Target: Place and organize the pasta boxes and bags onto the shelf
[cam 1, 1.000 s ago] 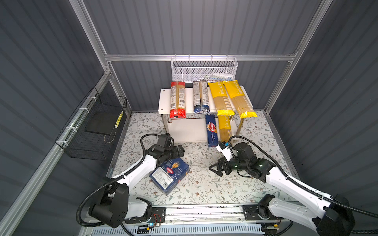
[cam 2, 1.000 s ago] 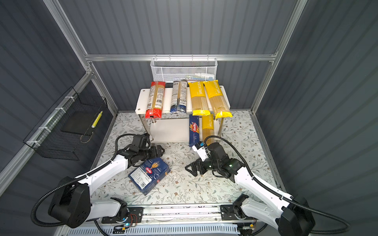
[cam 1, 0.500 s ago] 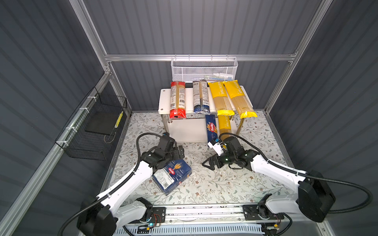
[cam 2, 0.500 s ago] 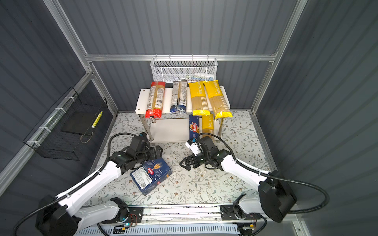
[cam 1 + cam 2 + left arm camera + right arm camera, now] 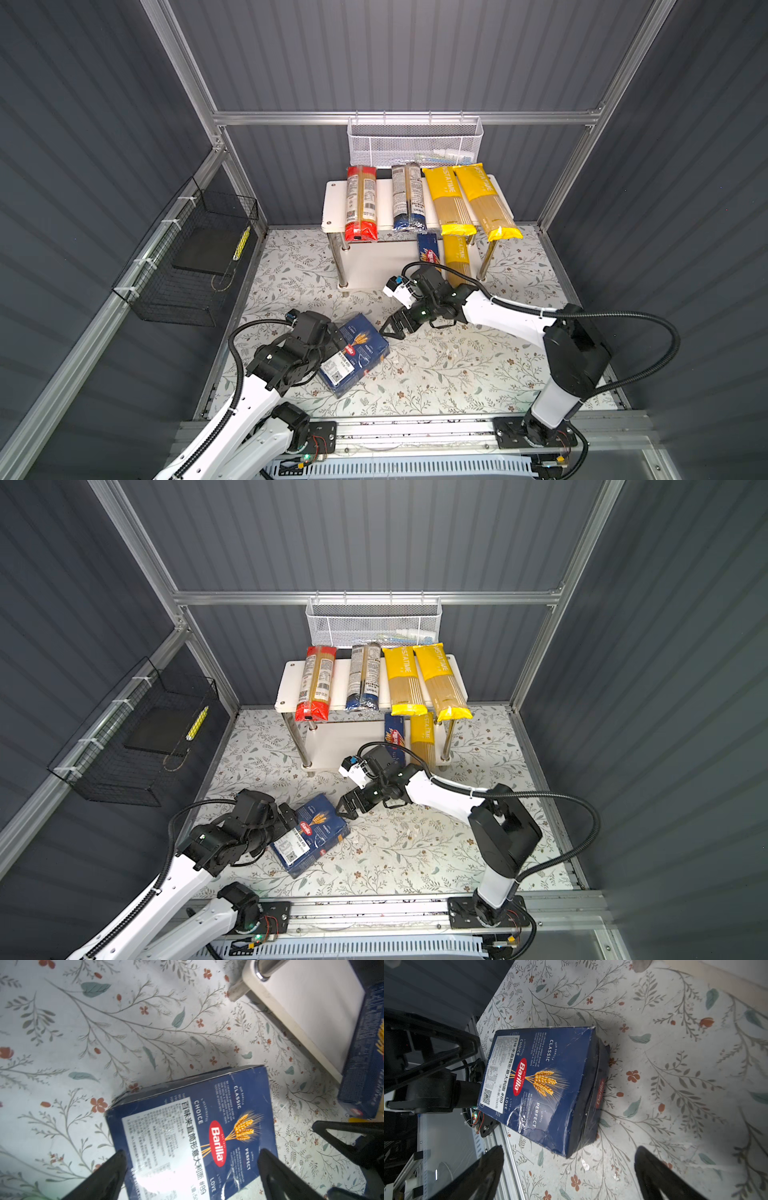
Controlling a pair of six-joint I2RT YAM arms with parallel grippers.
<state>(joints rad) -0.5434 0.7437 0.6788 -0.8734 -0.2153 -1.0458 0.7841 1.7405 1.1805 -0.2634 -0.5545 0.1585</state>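
Both top views: wide box [image 5: 358,358] [image 5: 320,833] flat on floral bench [image 5: 457,374], between the two end effectors. Left end effector [image 5: 337,338] [image 5: 289,814] at box's label end, jaws spread; touching or not, cannot tell. Right end effector [image 5: 390,328] [image 5: 345,806] just off box's opposite corner, jaws spread wide, pinching nothing, small gap to box. Shelf [image 5: 332,203] behind right end effector, well apart from left one. On top board, side by side: red bag [image 5: 361,203], blue bag [image 5: 409,199], yellow bags [image 5: 446,199] [image 5: 484,199]. On lower board, right behind right end effector's wrist: narrow box [image 5: 428,251] beside lower yellow bag [image 5: 455,257], near ends hidden by the arm. Mesh basket [image 5: 415,143] on back wall above shelf. Wire basket [image 5: 195,266] on side wall, well apart from left end effector.

Left wrist: fingers [image 5: 108,1174] wide apart, over label end of wide box [image 5: 197,1118], box face filling the gap between them; contact unclear. Ahead, shelf's lower board [image 5: 311,1012] with narrow box [image 5: 369,1053] on it. Right end effector's black fingers [image 5: 353,1140] just past box's corner.

Right wrist: fingers [image 5: 483,1172] spread wide, nothing pinched. Wide box [image 5: 550,1076] just ahead, face up, corner dented, near corner level with fingertips. Left end effector beyond box's far label end.
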